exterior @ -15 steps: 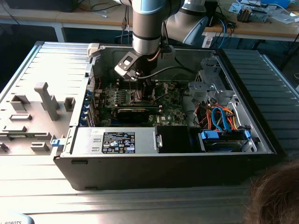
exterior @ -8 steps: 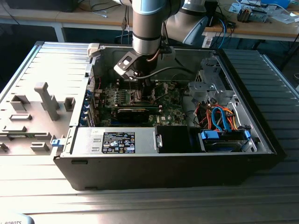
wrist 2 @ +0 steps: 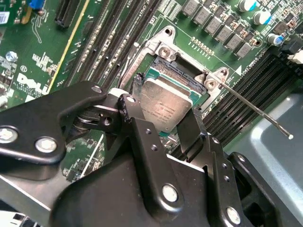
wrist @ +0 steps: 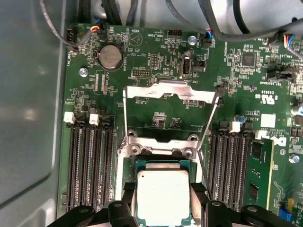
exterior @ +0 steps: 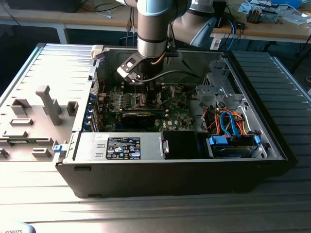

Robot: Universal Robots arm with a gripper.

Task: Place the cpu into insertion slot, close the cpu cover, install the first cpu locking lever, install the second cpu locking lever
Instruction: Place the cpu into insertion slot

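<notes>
Your end effector [wrist 2: 162, 113] grips the cpu [wrist 2: 165, 101] by two edges directly over the insertion slot [wrist 2: 175, 71]; placing is in hand, and seating likely needs it level.

Printed label [exterior: 123, 148], white lettering on circuit board [wrist: 236, 94]

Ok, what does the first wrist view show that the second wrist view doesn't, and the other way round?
The first wrist view adds the thin silver metal cpu cover frame, swung open away from the silver-framed dark insertion slot, and a round silver coin battery. The second wrist view adds a row of grey block components beside the slot. In both wrist views, the black hand is shut on the silver-grey square cpu chip over the slot, with long black memory slots on either side.
</notes>
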